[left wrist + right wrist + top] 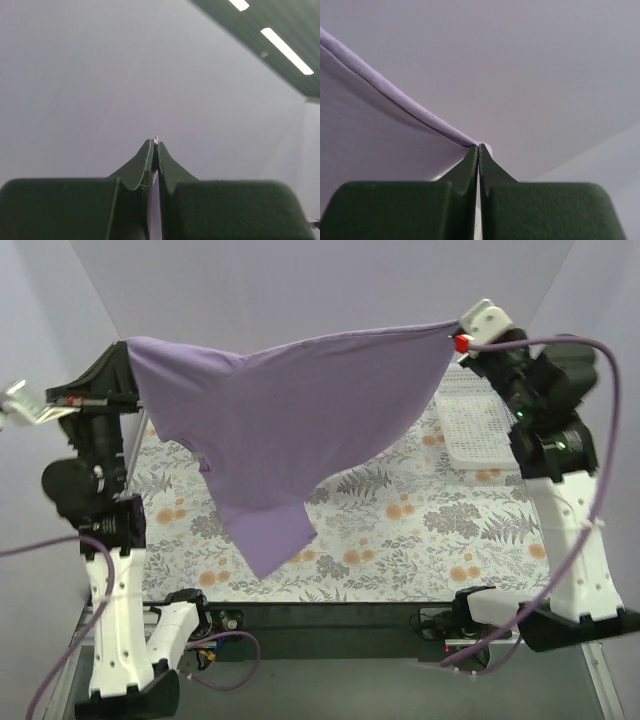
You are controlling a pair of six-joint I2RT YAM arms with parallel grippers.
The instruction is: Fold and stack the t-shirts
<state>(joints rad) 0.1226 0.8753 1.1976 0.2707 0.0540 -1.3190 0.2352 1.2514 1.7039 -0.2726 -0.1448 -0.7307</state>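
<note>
The lavender t-shirt (290, 430) hangs in the air above the table, stretched between both arms and drooping to a point near the middle. My left gripper (130, 345) is shut on its left corner, raised high at the far left. My right gripper (455, 332) is shut on the opposite corner at the upper right. In the left wrist view only a sliver of the t-shirt (155, 139) pokes out past the closed fingertips. In the right wrist view the t-shirt (380, 85) runs off to the upper left from my pinched tips.
A white lattice basket (478, 425) lies on the floral tablecloth (420, 520) at the right, behind the right arm. The arm bases and purple cables stand along the near edge.
</note>
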